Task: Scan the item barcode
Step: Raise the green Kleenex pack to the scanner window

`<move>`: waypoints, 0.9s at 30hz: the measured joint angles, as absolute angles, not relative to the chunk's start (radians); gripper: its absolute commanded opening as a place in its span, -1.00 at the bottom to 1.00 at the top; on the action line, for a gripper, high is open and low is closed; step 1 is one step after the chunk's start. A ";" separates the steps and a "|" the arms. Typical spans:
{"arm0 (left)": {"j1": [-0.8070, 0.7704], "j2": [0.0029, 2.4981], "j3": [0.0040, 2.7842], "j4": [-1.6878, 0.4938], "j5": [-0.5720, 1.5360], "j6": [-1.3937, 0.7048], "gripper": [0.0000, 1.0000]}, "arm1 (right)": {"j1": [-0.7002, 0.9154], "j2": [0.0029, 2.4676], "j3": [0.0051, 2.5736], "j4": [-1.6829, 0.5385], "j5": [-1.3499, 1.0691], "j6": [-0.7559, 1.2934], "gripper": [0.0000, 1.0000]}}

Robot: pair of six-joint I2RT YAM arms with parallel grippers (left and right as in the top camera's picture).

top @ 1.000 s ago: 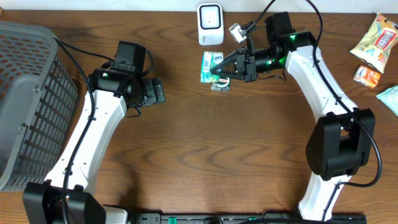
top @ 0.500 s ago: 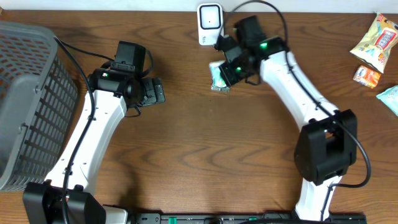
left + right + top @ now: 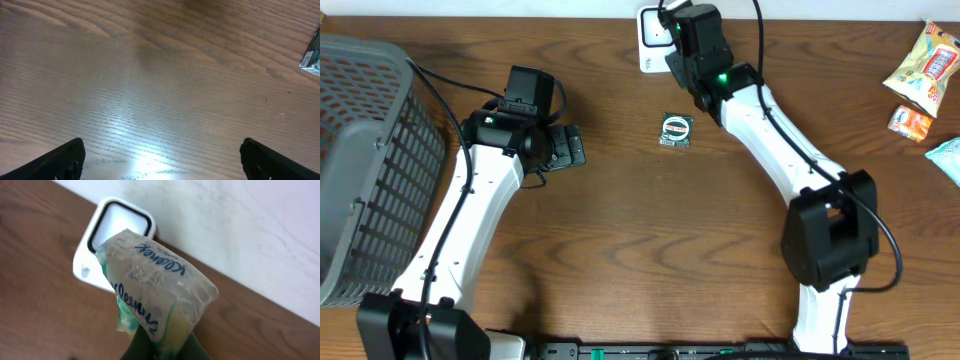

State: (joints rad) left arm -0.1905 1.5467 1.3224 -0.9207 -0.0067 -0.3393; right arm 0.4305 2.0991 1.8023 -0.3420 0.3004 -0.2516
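Note:
My right gripper (image 3: 162, 342) is shut on the lower end of a clear Kleenex tissue pack (image 3: 155, 287) with blue lettering. The pack is held up just in front of the white barcode scanner (image 3: 85, 267), covering part of its dark-framed window. In the overhead view the right wrist (image 3: 695, 40) sits over the scanner (image 3: 647, 45) at the table's far edge and hides the pack. My left gripper (image 3: 162, 160) is open over bare wood, with nothing between its fingers (image 3: 65, 157); in the overhead view it hangs left of centre (image 3: 570, 147).
A small green-and-white packet (image 3: 677, 130) lies on the table below the scanner; its corner also shows in the left wrist view (image 3: 312, 55). A grey basket (image 3: 370, 160) fills the left side. Snack packets (image 3: 925, 65) lie at the far right.
The right arm has carried the raised tissue pack away from the small packet and swung it back to the scanner. The left arm has not moved.

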 measured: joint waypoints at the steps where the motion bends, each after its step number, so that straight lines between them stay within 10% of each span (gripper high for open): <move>1: -0.191 1.547 1.322 -0.921 -0.007 -0.339 0.96 | 0.430 2.117 1.828 -0.342 0.294 -0.253 -0.98; 27: -0.191 1.547 1.322 -0.921 -0.007 -0.339 0.96 | 0.417 2.529 2.174 -0.163 0.294 -0.872 -0.98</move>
